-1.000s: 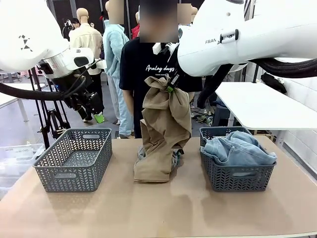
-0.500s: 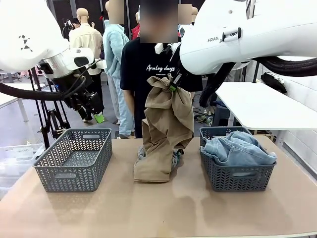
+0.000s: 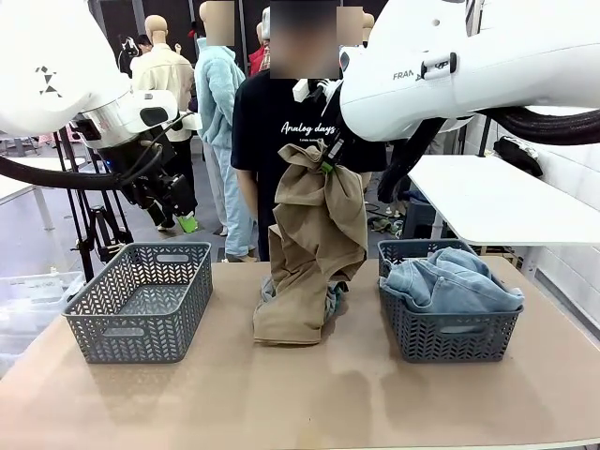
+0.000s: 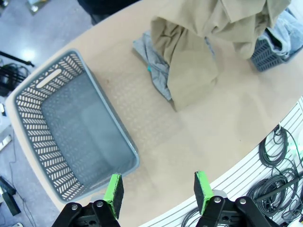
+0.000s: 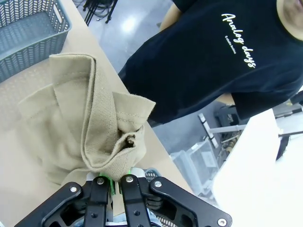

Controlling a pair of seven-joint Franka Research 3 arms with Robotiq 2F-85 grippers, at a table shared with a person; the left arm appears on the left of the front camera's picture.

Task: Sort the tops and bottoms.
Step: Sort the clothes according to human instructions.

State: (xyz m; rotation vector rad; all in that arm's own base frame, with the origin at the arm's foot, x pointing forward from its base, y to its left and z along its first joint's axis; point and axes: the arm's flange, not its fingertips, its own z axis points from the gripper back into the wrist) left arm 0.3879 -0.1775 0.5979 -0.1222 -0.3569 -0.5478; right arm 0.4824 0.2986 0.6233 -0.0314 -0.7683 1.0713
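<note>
My right jaws are clamping a bunched fold of the tan top (image 3: 317, 234), which is draping limp, soft and light; my left jaws are hanging apart, empty.

I can only make out edges of the grey top (image 4: 145, 50) and teal top (image 4: 149, 69) beneath the draped khaki top (image 3: 314, 234).

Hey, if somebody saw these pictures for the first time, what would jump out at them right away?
The tan top dangles mid-table from the shut right gripper, its lower end pooled on the table over grey cloth. Next come the denim jeans heaped in the right basket, and the left gripper open above the left basket.
</note>
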